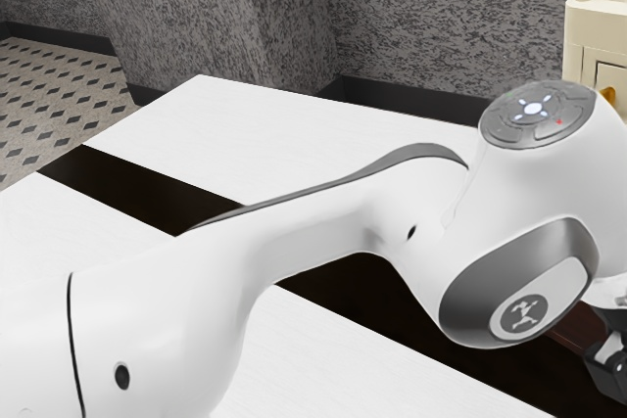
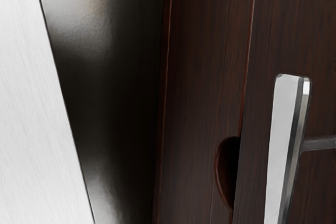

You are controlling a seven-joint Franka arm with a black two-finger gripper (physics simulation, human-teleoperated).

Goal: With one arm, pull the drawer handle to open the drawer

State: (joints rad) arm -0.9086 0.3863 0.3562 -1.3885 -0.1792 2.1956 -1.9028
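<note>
Tabletop (image 1: pixel 323 119) white, dark strip (image 1: pixel 137 190) across; mottled grey walls (image 1: pixel 431 26), diamond-patterned floor (image 1: pixel 59 95).

I see the desk (image 1: pixel 206 124) before a wall (image 1: pixel 431 26), a cart (image 1: pixel 586 36) behind my arm (image 1: pixel 323 227) at the exterior view's right, and a handle (image 2: pixel 283 129) on a front panel (image 2: pixel 289 24).
</note>
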